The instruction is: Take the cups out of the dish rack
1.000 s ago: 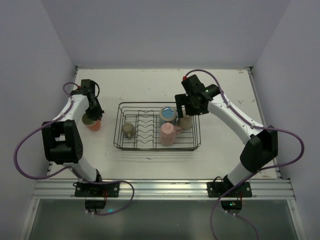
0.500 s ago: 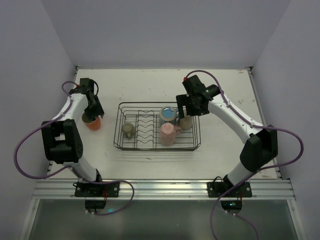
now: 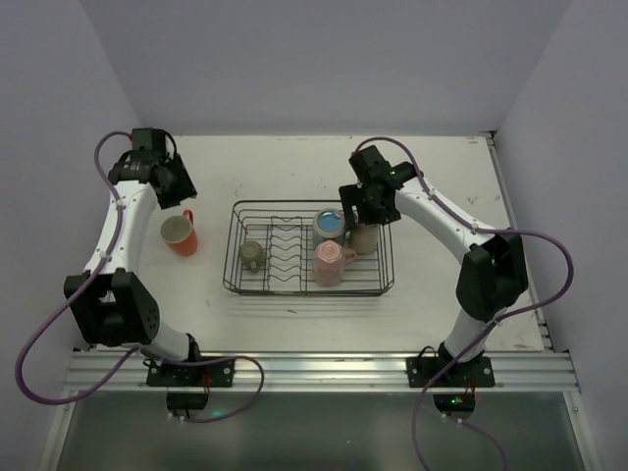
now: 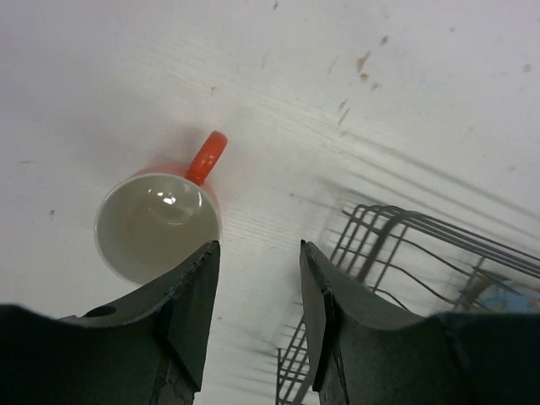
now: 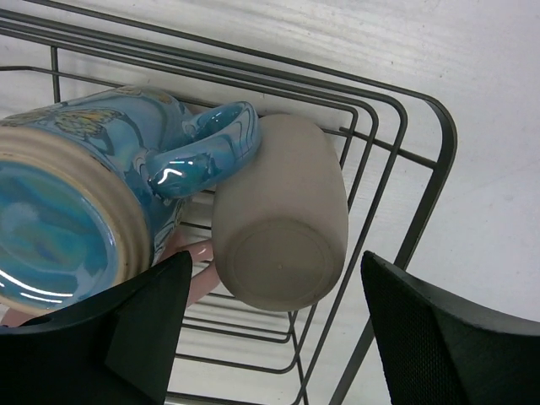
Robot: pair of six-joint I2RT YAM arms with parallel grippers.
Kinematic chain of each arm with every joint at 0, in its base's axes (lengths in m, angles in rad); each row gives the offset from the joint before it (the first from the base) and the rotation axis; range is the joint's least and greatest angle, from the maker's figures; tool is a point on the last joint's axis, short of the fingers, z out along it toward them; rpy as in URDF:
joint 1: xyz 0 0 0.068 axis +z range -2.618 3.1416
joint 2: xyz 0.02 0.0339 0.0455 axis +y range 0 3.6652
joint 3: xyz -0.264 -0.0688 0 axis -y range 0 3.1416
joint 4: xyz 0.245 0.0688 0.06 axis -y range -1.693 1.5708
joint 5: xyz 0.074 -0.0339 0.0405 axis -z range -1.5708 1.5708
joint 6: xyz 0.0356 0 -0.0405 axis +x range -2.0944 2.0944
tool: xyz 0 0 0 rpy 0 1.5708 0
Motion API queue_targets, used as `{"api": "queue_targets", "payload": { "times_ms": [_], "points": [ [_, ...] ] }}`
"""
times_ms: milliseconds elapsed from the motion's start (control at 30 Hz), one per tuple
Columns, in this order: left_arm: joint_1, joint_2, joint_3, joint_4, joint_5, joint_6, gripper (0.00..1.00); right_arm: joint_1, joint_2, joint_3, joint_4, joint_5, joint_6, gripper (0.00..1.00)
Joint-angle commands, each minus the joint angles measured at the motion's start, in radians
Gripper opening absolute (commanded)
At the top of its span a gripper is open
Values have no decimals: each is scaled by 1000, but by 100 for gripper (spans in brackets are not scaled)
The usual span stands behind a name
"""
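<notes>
Right wrist: right fingers stood wide astride beige cup; blue cup handle touched it, closing might snag handle. Left fingers apart, empty.

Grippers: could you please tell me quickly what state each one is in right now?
Left gripper: open, empty, near the orange mug.
Right gripper: open, fingers either side of the beige mug, not gripping.

Top cam sits high up on the near side, looking down on the whole bench. Wrist cams point down from close up, and both catch part of the rack.
</notes>
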Motion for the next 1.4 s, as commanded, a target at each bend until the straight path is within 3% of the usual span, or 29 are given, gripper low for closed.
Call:
{"api": "queue_targets", "payload": {
  "times_ms": [0,333,467,500,567,600,667,700,833,1000,1167,1233,1367],
  "points": [
    [7,-72,84,-55,102,27,47,0,25,42,15,-2,-16,82],
    [-20,-224,71,21,357,2,51,-2,48,35,29,23,-9,73],
    [-43,-249,80,34,411,-4,52,-2,49,42,20,27,-4,61],
    [-48,-256,77,37,424,-4,53,-2,46,45,18,29,-4,49],
    [-63,-269,60,67,470,-7,54,0,37,50,10,43,-2,36],
    [-69,-288,46,92,524,-16,55,0,19,56,6,53,-2,21],
    [-74,-316,-24,212,596,-28,60,0,0,70,-17,73,1,4],
    [-86,-348,-52,259,633,-51,62,0,-24,85,-29,84,2,0],
    [-146,-400,-164,466,754,-119,68,0,-107,125,-77,116,1,0],
    [-240,-405,-264,627,773,-182,69,1,-182,217,-149,101,-5,0],
    [-278,-393,-350,769,816,-234,69,1,-256,260,-166,40,-9,0],
    [-278,-390,-380,852,910,-278,69,0,-280,265,-160,-23,-10,0],
    [-280,-397,-509,1259,1059,-447,68,-3,-348,256,-99,-163,-4,0]
  ]
}}
